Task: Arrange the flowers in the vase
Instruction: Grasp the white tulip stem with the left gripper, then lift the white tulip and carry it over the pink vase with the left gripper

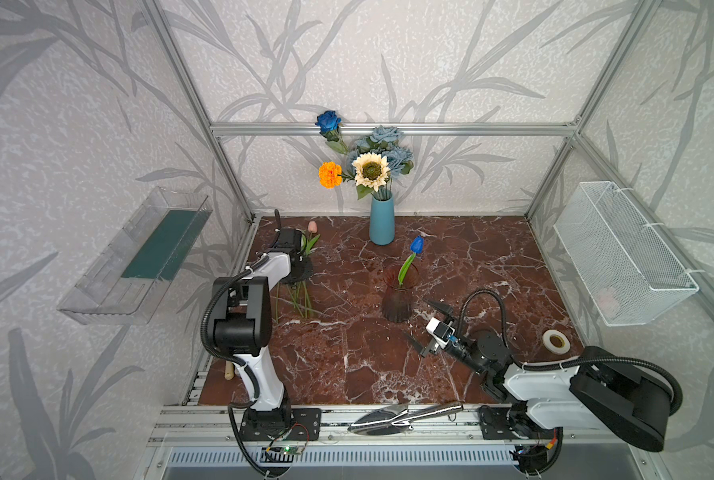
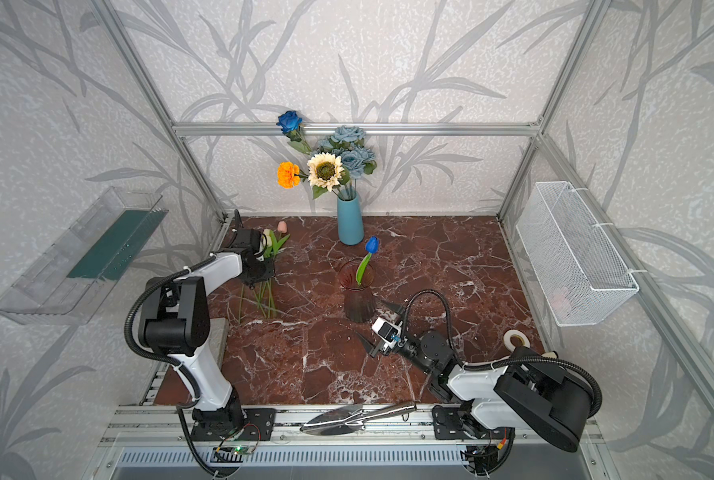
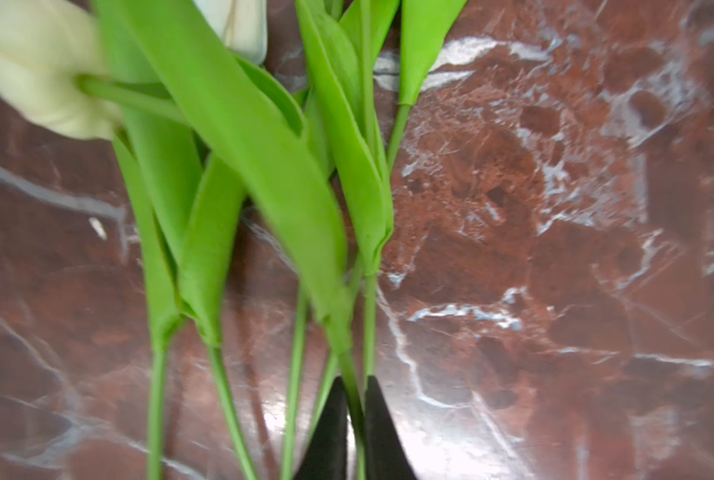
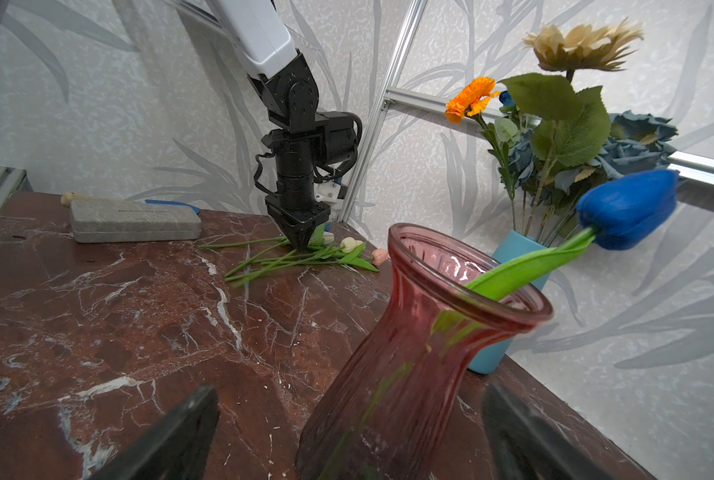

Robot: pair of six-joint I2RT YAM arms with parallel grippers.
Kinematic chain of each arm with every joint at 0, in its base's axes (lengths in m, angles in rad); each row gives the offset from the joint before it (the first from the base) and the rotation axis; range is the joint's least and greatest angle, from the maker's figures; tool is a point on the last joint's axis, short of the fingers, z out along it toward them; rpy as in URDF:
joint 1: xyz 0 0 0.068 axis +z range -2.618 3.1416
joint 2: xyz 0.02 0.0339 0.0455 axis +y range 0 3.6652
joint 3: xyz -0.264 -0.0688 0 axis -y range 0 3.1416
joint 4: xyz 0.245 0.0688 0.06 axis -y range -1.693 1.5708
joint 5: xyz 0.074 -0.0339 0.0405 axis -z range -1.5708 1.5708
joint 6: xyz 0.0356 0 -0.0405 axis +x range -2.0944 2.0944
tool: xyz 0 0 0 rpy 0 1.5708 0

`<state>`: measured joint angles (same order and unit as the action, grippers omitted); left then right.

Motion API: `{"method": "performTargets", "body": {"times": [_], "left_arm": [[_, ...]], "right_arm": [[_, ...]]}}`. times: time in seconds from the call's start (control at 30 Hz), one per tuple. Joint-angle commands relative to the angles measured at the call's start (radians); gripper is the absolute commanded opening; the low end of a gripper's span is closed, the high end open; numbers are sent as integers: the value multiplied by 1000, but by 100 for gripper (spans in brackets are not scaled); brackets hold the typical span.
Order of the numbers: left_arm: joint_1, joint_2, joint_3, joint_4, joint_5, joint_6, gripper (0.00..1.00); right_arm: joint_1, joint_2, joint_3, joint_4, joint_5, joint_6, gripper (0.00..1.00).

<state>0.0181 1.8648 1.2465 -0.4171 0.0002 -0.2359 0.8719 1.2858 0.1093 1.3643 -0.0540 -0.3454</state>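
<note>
flowers [image 4: 326, 254] lie by the table's [image 1: 388, 365] left edge, stems pointing frontward; left gripper [image 3: 353, 388] pinches 1 tulip stem [image 3: 348, 368], right gripper [image 1: 416, 318] gapes empty facing the vase [image 4: 421, 340].

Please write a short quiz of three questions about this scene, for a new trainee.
1. True or false: the blue tulip stands in the pink glass vase.
2. What is the left gripper shut on? A) a tulip stem B) the blue tulip C) the pink glass vase
3. Fill in: the right gripper is ____ (open or shut).
Key: 1 true; 2 A; 3 open.
</note>
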Motion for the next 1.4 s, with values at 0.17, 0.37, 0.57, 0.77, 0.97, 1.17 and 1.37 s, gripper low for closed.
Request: {"method": "performTargets", "body": {"times": [0.17, 0.37, 0.57, 0.77, 0.97, 1.17, 1.37], "left_arm": [[3, 12, 55, -40, -8, 0, 3], [-9, -71, 39, -42, -11, -16, 0], [-27, -218, 12, -20, 2, -31, 0], [-51, -372, -26, 27, 12, -52, 0], [-95, -583, -201, 308, 99, -56, 0], [-226, -821, -499, 823, 206, 25, 0], [-347, -924, -637, 1132, 435, 103, 0]], "right_arm": [[5, -21, 13, 22, 2, 0, 99], [6, -16, 13, 32, 3, 0, 99], [5, -11, 11, 38, 2, 3, 99], [5, -7, 11, 42, 4, 3, 99], [6, -9, 10, 42, 2, 12, 99], [5, -17, 9, 42, 9, 9, 99], [6, -113, -6, 17, 7, 44, 99]]}}
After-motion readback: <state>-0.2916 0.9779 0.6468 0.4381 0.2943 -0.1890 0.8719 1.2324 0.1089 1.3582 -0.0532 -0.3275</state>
